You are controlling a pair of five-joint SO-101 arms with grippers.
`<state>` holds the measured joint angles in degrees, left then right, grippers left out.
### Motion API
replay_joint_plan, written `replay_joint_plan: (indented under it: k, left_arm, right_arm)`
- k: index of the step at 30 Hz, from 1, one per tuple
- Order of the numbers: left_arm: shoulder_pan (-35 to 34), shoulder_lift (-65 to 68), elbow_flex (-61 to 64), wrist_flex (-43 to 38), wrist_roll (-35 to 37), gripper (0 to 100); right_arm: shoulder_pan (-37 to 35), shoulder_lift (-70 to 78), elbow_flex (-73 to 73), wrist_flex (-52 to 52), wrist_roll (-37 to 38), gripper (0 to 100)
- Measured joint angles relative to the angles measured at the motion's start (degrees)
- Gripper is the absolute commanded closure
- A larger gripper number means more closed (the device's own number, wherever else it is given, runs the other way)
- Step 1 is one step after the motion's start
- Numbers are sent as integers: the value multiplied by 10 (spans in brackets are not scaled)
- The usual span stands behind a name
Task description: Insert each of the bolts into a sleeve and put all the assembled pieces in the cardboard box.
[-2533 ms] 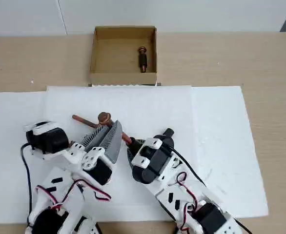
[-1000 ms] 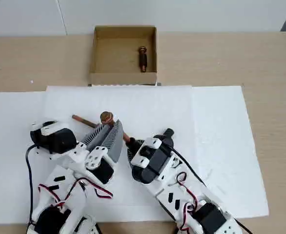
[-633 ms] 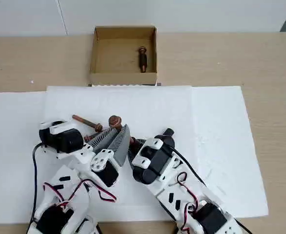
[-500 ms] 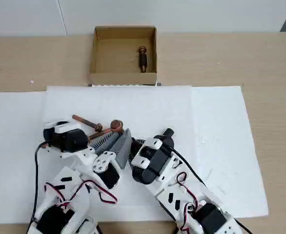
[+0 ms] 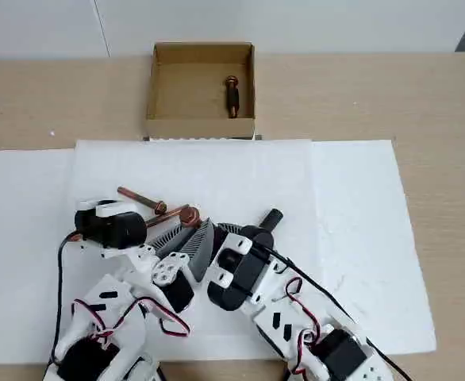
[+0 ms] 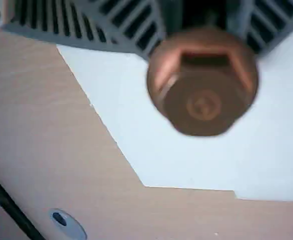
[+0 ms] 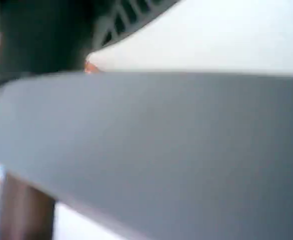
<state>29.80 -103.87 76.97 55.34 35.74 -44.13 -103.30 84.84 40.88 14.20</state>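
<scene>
**Table** [image 5: 423,87]: light wood. White paper sheets [image 5: 351,206] overlap across its near half.

**Cardboard box** [image 5: 159,87]: open at the top. It stands on the bare wood just beyond the far edge of the paper, roughly centred.

**Assembled piece** [image 5: 232,95]: a copper bolt in a dark sleeve. It lies inside the cardboard box, close to the wall on the right arm's side, with its head toward the far wall.

**Loose bolt** [image 5: 140,198]: copper, lying flat on the paper just beyond the left arm's black motor housing. Its head end is near the held bolt but apart from it.

**Held bolt** [image 5: 188,215]: copper, with a hexagonal flanged head that sticks out past the fingertips. In the left wrist view the head [image 6: 204,95] faces the camera, framed by grey ribbed fingers [image 6: 101,22], with paper and table edge behind it.

**Left end effector** [image 5: 197,228]: clenched on the held bolt, low over the paper and angled toward the right arm.

**Right end effector** [image 5: 220,232]: tucked under the right arm's white wrist housing, close against the left end effector. I cannot tell from here whether it is released or clenched. A broad grey surface sits close to the lens in the right wrist view.

**Short black cylinder** [image 5: 269,218]: just beside the far end of the right arm, over the paper. I cannot tell whether it is a sleeve or part of the arm.
</scene>
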Motion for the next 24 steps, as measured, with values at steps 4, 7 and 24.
replay_joint_plan:
  k: [4,7,24]
  left_arm:
    - [0,4,2,4,-5,754]
    - [1,4,3,4,-18,754]
    - [-110,4,-61,4,-111,998]
  right_arm:
    - [-1,0,-1,-4,1,996]
    - [-2,0,-1,-4,1,996]
    - [0,0,3,-12,1,996]
